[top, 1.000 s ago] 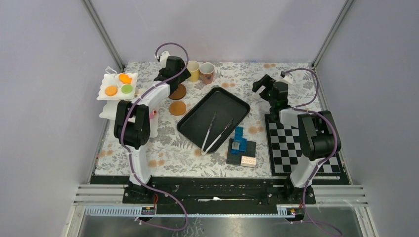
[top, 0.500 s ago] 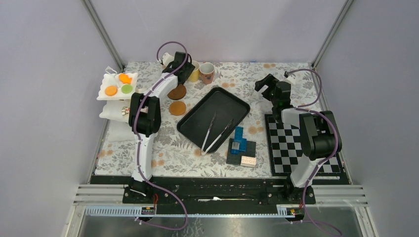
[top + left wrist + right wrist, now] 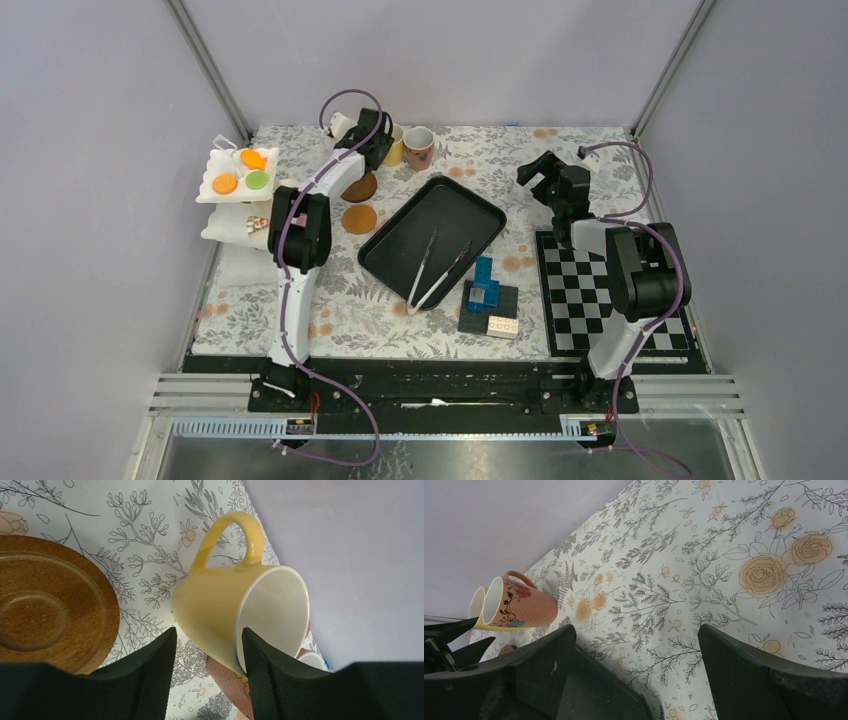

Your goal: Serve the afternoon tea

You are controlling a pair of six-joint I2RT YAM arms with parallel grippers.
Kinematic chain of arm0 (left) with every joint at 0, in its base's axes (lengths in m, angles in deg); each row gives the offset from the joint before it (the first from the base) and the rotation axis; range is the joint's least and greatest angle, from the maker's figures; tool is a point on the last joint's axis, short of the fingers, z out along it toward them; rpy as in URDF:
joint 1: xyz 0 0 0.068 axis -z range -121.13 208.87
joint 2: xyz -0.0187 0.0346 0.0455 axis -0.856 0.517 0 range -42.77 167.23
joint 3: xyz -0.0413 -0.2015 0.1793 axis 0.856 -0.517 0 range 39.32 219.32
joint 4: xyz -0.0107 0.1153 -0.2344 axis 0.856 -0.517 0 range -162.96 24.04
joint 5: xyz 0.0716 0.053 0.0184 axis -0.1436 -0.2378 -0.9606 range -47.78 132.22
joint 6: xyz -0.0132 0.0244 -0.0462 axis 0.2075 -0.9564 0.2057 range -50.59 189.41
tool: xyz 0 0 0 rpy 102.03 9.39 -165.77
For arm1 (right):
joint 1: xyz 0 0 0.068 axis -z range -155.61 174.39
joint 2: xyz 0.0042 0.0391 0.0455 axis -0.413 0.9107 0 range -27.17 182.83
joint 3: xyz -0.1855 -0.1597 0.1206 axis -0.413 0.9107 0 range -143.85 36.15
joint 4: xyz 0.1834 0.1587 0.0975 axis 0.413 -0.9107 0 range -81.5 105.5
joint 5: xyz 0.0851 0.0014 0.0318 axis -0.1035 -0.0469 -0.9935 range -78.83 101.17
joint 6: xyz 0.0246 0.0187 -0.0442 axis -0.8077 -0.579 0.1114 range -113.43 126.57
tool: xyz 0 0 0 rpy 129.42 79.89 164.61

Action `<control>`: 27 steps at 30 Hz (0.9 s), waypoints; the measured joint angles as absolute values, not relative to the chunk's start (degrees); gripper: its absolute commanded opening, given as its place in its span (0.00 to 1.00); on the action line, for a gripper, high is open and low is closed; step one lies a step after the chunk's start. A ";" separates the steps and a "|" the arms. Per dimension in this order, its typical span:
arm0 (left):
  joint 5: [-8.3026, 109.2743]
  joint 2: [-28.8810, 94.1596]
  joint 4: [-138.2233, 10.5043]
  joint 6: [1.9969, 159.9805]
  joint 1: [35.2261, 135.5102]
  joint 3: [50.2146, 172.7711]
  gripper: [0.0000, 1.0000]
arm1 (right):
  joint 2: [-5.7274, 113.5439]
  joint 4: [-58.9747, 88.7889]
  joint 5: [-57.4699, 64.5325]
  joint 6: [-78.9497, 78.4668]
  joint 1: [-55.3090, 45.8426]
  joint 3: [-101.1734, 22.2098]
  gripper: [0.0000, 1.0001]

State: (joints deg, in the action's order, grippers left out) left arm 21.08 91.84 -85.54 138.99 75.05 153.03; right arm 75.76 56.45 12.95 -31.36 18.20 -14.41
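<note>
The yellow mug (image 3: 393, 145) stands at the back of the table, touching the pinkish patterned mug (image 3: 419, 148). My left gripper (image 3: 375, 145) is at the yellow mug (image 3: 220, 605). Its jaws (image 3: 208, 635) straddle the mug's near wall, one finger inside the rim and one outside, still open with a gap on the outer side. Two brown coasters (image 3: 360, 186) (image 3: 360, 218) lie just in front; one coaster (image 3: 45, 610) shows in the left wrist view. Orange and green cookies (image 3: 240, 172) sit on a white stand at the left. My right gripper (image 3: 535, 170) hangs open and empty (image 3: 636, 632).
A black tray (image 3: 480, 215) in the middle holds metal tongs (image 3: 435, 265). A blue and black brick stack (image 3: 487, 295) sits in front of it, beside a checkerboard mat (image 3: 600, 300). The back wall is close behind the mugs.
My left arm has stretched toward the back and brought its jaws round the yellow mug's wall, and they have narrowed. The right gripper has shifted slightly and stays open.
</note>
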 measured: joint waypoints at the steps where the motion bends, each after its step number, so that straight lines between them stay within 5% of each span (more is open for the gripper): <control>1: 20.97 92.06 -85.60 139.12 75.05 153.38 0.52 | 75.87 56.45 12.95 -31.47 18.22 -14.41 1.00; 27: 17.27 90.59 -83.96 134.44 75.27 149.45 0.00 | 76.24 56.43 9.94 -34.29 19.73 -14.41 1.00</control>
State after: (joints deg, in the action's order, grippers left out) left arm 17.27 90.59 -83.96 134.44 75.27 149.45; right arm 76.24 56.43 9.94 -34.29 19.73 -14.41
